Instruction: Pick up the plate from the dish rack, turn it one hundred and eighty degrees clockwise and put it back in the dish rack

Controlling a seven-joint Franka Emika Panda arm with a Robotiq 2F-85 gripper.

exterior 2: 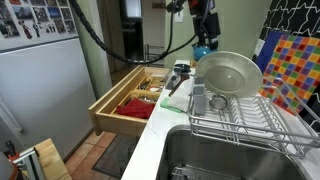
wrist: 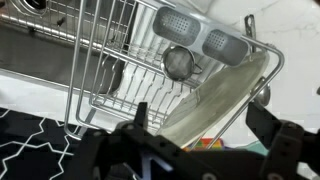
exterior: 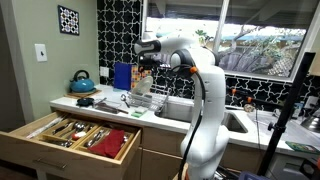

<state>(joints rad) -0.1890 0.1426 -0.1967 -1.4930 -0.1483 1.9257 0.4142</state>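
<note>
Hanging over the dish rack (exterior 2: 250, 125), the claw (wrist: 200, 145) is wide open and holds nothing. Just below it, the plate (exterior 2: 230, 72) stands on its edge in the rack, leaning a bit, with its pale side showing. Two small grey cups (wrist: 200, 30) sit at one end of the rack; I cannot tell what is in them. The rack is next to the sink (exterior 2: 225, 160). Farther off, a wooden drawer (exterior: 75, 135) is pulled open. Its boxes hold cutlery, and one box has a red cloth on top. A teal kettle (exterior: 82, 80) sits on the counter behind it.
</note>
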